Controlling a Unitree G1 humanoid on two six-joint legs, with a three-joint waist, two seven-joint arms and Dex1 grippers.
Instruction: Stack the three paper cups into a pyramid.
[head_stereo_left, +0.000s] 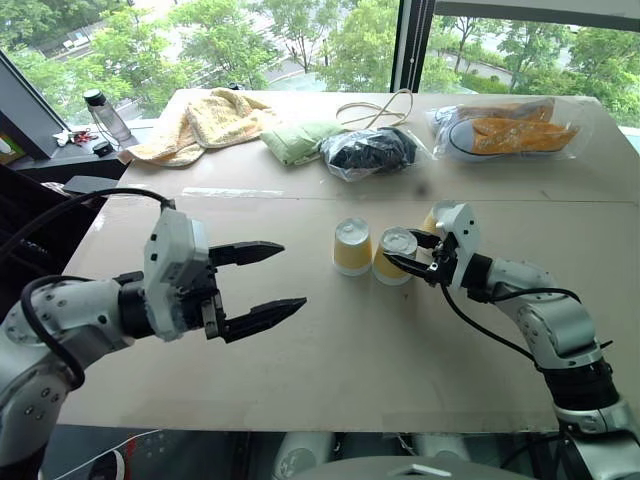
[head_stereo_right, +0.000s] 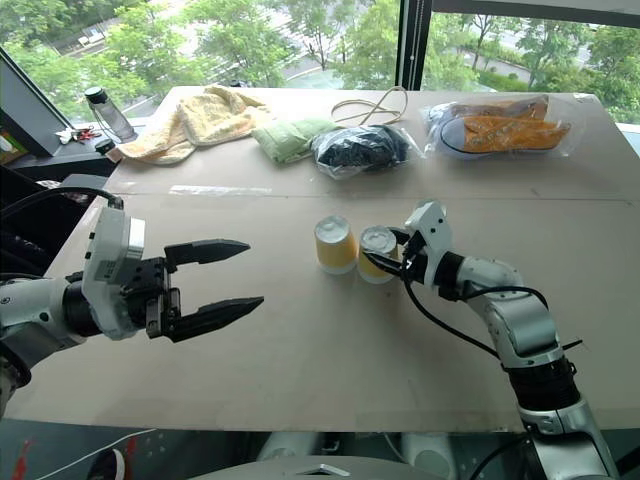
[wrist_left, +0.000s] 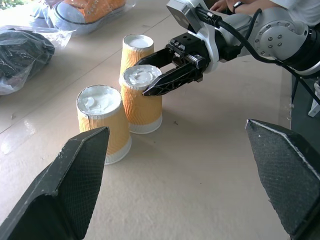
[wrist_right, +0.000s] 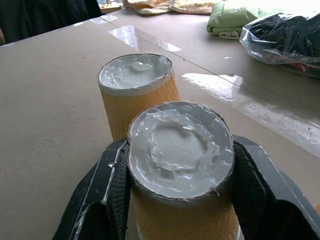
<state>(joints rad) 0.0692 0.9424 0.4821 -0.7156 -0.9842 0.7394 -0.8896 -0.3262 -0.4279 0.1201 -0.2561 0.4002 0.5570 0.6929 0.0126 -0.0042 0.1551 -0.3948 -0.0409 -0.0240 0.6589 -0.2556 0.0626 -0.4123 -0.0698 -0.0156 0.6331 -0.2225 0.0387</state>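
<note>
Head views: three upside-down paper cups were seen mid-bench (head_stereo_left: 200, 400), standing upright, tapering to white bases on top. The left cup (head_stereo_left: 352, 246) stood free; the middle cup (head_stereo_left: 394, 255) stood just beside it; the far cup (head_stereo_left: 437, 216) was partly hidden behind the right gripper (head_stereo_left: 418, 254).
Right arm: it was judged the nearer arm by far, its fingers clamped on the middle cup near the top.
Left arm: the left gripper (head_stereo_left: 262, 285) was held well apart from the cups, fingers spread wide, empty.
Left wrist view: ribbed yellow-orange walls and crinkled white bases were shown; the far cup (wrist_left: 136, 50) stood behind the middle cup (wrist_left: 142, 100).
Right wrist view: the clamped cup (wrist_right: 181, 170) was seen between black textured fingers (wrist_right: 107, 187), the left cup (wrist_right: 136, 90) just beyond it.
Next move: judged a straight lift along the cup's upright axis.
</note>
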